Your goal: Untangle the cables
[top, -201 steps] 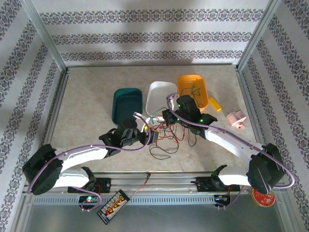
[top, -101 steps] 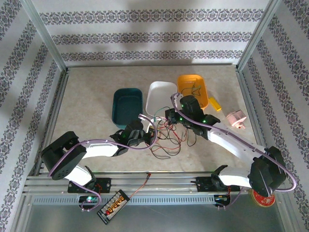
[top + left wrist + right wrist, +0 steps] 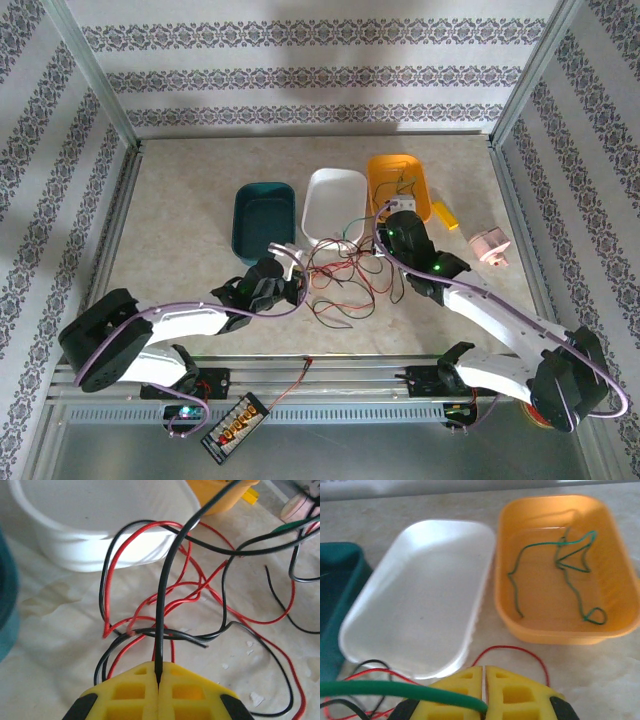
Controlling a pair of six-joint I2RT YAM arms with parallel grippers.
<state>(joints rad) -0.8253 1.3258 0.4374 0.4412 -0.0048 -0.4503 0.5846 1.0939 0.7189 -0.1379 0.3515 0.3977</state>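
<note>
Left fingers (image 3: 107,695): clenched together and gripping the black cable (image 3: 161,610), which is rising from the seam between them toward the upper right of the left wrist view.
Right fingers (image 3: 535,687): pressed together, pinching the end of the held green cable (image 3: 395,689), which is running off to the left edge of the right wrist view.
Cable tangle (image 3: 340,285): red and black cables are lying looped over one another on the surface (image 3: 180,200), between the two arms and on the near side of the white tray (image 3: 335,195).
Red loops (image 3: 190,587): crossing over and under black strands just beyond the left fingers, one arc touching the white tray's near wall or passing just before it; which one cannot be told.
Loose green cable (image 3: 572,587): lying by itself, bent and kinked, inside the orange tray (image 3: 615,570).
Trays: standing side by side in a row, the teal tray (image 3: 263,218) at the left, the white one in the middle, the orange one at the right.
</note>
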